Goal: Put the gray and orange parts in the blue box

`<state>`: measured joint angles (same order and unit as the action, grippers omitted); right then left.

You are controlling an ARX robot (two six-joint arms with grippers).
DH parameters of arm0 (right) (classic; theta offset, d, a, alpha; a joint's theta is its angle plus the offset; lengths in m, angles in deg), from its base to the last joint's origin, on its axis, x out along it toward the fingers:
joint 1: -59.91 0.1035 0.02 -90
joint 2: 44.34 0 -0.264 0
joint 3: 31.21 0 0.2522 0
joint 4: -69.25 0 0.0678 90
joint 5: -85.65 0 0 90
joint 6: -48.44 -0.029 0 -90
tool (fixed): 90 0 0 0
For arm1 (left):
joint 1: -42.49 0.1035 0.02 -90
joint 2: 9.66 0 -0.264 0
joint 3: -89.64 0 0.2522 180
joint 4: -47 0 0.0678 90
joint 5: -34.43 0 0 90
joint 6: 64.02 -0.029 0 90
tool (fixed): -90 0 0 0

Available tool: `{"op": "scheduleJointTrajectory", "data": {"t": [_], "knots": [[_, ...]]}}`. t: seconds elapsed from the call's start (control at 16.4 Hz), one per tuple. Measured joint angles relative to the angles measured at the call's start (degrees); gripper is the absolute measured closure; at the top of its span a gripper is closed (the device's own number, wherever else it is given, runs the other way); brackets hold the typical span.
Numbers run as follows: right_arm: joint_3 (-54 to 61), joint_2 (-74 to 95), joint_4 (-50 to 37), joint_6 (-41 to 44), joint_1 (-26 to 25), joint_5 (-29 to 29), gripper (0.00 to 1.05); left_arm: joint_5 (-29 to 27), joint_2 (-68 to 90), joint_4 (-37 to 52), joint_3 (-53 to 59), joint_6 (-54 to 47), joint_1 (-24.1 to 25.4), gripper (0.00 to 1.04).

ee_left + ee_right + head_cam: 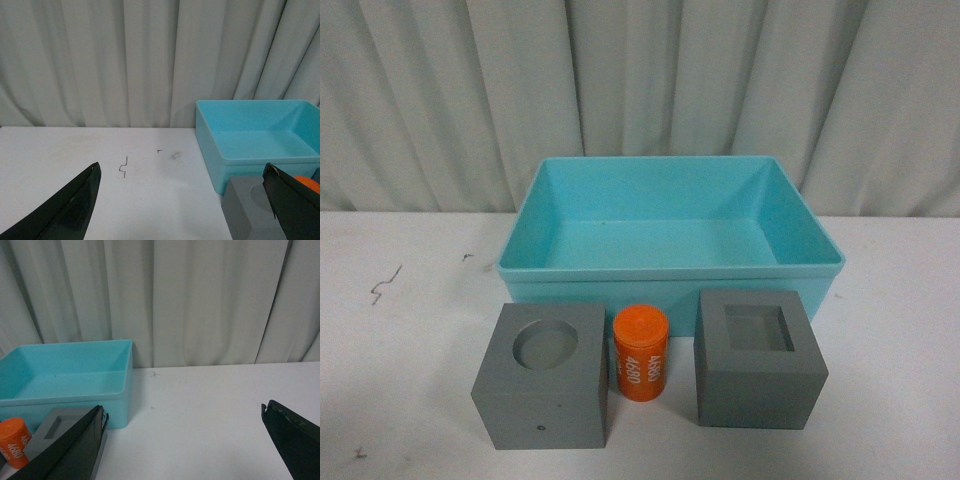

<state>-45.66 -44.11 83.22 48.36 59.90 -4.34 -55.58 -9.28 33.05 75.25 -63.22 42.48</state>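
Even diffuse light, soft shadows, slight haze.

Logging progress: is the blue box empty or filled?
Empty. The blue box shows a bare floor; the round-recess cube, square-recess cube and orange cylinder sit on the table before it.

A pleated curtain (640, 70), pale grey-white, closes off the whole rear of the scene and hangs in vertical folds down to the far edge of the table (400, 380). The table surface is flat, matte and white. A dark squiggle mark (385, 285) lies on its left portion, with a smaller dark speck (467, 257) nearby. Lighting is even and diffuse, and shadows are soft and short.
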Motion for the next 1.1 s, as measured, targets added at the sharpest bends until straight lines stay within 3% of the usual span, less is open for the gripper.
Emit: {"op": "scheduleJointTrajectory", "data": {"t": [1.1], "knots": [[0.0, 0.0, 0.0, 0.0, 0.0, 0.0, 0.06, 0.0, 0.0, 0.0, 0.0, 0.0, 0.0, 0.07]]}}
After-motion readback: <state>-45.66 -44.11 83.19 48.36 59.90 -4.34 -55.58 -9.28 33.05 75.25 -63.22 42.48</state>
